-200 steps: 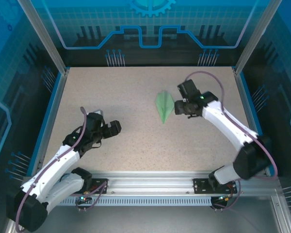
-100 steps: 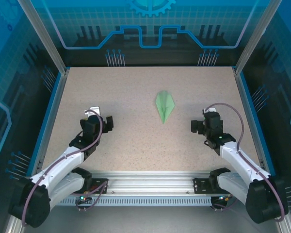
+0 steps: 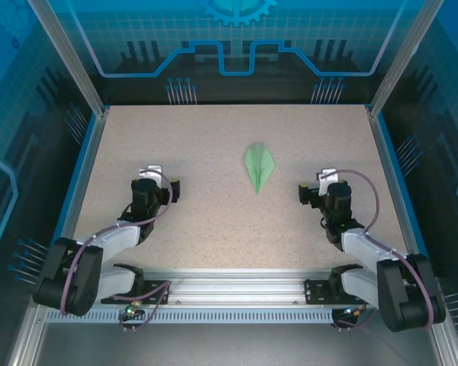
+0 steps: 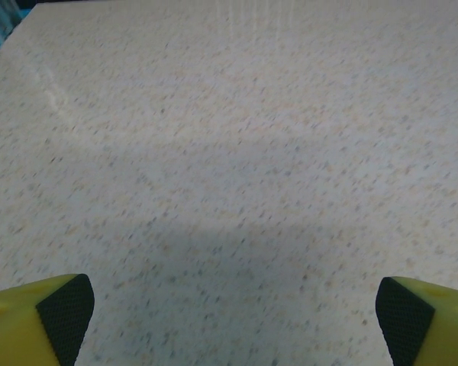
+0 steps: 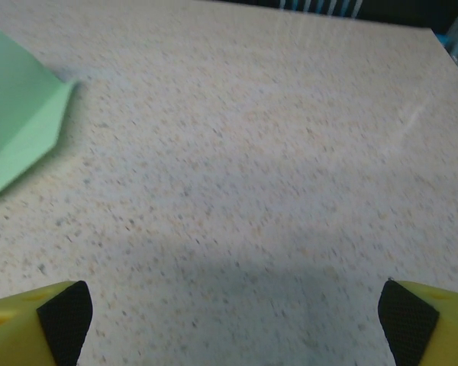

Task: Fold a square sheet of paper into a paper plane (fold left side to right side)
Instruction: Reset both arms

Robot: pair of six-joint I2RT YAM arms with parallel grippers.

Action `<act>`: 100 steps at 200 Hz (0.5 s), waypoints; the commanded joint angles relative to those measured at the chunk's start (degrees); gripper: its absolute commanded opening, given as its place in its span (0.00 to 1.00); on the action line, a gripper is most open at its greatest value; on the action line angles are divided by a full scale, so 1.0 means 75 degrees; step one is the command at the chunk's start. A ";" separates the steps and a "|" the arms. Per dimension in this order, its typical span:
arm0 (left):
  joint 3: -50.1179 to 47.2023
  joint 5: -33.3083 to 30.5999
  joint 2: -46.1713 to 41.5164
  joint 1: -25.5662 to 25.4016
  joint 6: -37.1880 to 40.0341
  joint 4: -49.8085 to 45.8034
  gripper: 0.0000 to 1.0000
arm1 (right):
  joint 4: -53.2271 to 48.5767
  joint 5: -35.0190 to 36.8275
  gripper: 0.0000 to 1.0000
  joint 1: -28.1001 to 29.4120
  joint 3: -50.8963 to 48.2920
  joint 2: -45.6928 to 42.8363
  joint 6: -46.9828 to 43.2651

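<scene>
Just withdrew the right arm [image 3: 359,240] from beside the paper plane [image 3: 259,166] and tucked it low by the near edge. Folded the left arm [image 3: 114,236] back in the same way. Leaves the plane lying flat and alone on the speckled worktop [image 3: 214,137], right of centre, nose toward the near edge, well apart from both arms. Looks like a finished job: slim pointed dart, centre crease showing, probably nothing left to fold, and reads as a retreat to rest. Finds the left fingers [image 4: 65,309] spread wide, gripping nothing, hanging over bare worktop with no contact to be made out. Finds the right fingers [image 5: 61,316] just as wide and just as empty, with a green wing of the plane [image 5: 15,114] off to the upper left, clear of the pads.
</scene>
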 commanded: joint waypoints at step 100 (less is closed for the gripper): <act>0.0438 0.1815 0.2189 0.1092 0.0118 0.2428 0.99 | 0.1555 -0.1344 1.00 -0.0759 0.0488 0.1106 -0.0195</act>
